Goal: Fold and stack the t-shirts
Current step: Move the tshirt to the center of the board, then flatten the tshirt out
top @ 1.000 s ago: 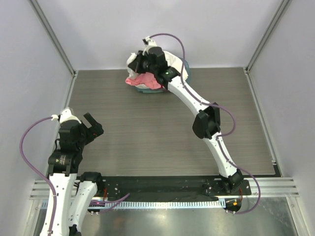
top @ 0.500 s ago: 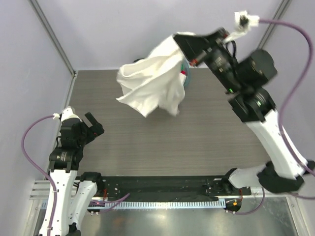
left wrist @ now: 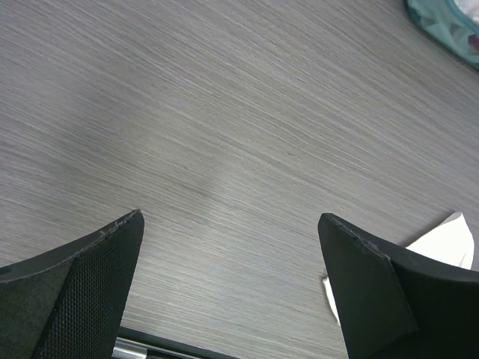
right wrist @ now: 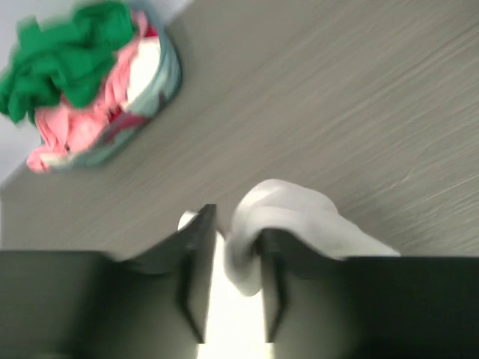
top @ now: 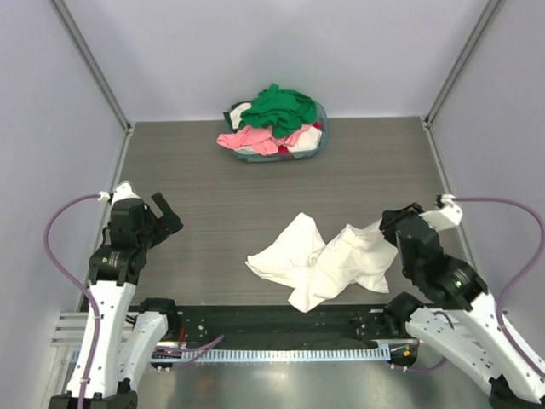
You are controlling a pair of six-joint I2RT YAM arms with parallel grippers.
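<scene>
The large white t-shirt (top: 324, 264) lies crumpled on the table near the front, right of the middle. My right gripper (top: 386, 227) is at its right edge, opening to let go of a fold of the white cloth (right wrist: 299, 217), which bulges out between and over the fingers (right wrist: 200, 239). A green t-shirt (top: 277, 106) lies on top of a pink one (top: 251, 139) in the basket (top: 321, 146) at the back. My left gripper (top: 167, 213) is open and empty over bare table at the left; a corner of the white shirt (left wrist: 449, 239) shows beside its right finger.
The blue-grey round basket also shows in the right wrist view (right wrist: 171, 75), holding the green (right wrist: 67, 52) and pink (right wrist: 75, 127) shirts with a bit of red (top: 317, 126). Walls enclose the table on the left, back and right.
My right arm swung from the basket at the back to the front right, carrying the white t-shirt through the air and down onto the table. The left arm barely moved.
</scene>
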